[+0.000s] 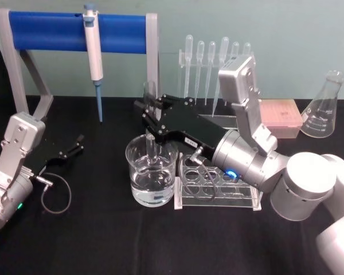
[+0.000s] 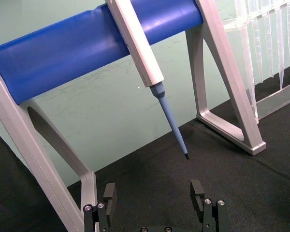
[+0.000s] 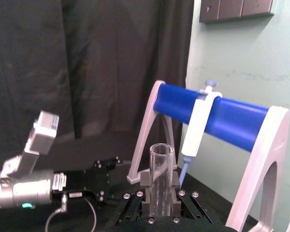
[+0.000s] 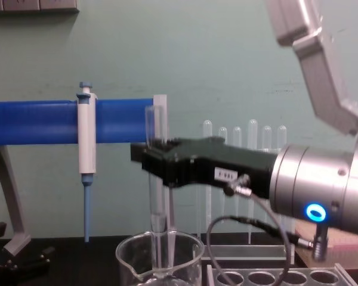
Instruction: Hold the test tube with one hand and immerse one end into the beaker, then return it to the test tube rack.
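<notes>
Clamping the test tube (image 4: pixel 156 179) around its middle, the right gripper (image 4: pixel 152 161) has both fingers closed on the glass. The tube stands upright, open rim above the fingers. The right wrist view confirms the grip looks square.

The tube's round end sits inside the beaker (image 1: pixel 136 172), below the rim and roughly centred. There's water in the bottom of the beaker, but I can't tell from here whether the tip is actually in it.

I read this as the dip step, rack return not yet done. I'd ease down a little.

Next move as I see it:
- lower the tube further to dip its end in the water, then lift straight up until the tip clears the rim
- shift to the robot's right over the rack (image 1: pixel 218 201), just beside the beaker
- line up on an empty hole, lower, release

Left gripper (image 1: pixel 77 143) is parked low at the left, fingers apart, empty.
</notes>
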